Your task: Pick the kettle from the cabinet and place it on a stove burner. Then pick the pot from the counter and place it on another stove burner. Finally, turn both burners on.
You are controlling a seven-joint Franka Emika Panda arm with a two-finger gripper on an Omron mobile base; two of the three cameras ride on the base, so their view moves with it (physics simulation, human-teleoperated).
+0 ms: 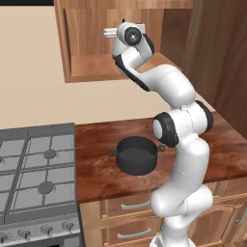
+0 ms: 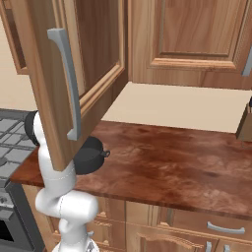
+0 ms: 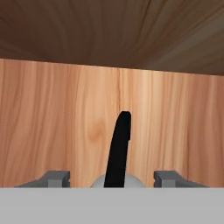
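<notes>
In the hand view, the kettle's thin black arched handle (image 3: 118, 151) rises between my gripper's (image 3: 111, 179) two fingertips, with a gap on each side. A sliver of the kettle's pale top (image 3: 133, 182) shows below it, before the cabinet's wooden back wall (image 3: 52, 122). The gripper is open around the handle. The left base view has my hand (image 1: 120, 34) reaching up into the open cabinet (image 1: 91, 65). The dark pot (image 1: 136, 155) stands on the counter (image 1: 96, 169), right of the stove (image 1: 29, 193) with its burners (image 1: 49, 154) (image 1: 46, 187). The pot (image 2: 91, 155) peeks out behind the door.
The cabinet door (image 2: 59, 74) hangs open with its grey handle (image 2: 69, 83) close to the right base camera, in front of my arm. Stove knobs (image 1: 46, 230) line the front. A knife block (image 2: 244, 125) stands far right on the counter (image 2: 172, 157). Drawers (image 1: 132, 206) lie below.
</notes>
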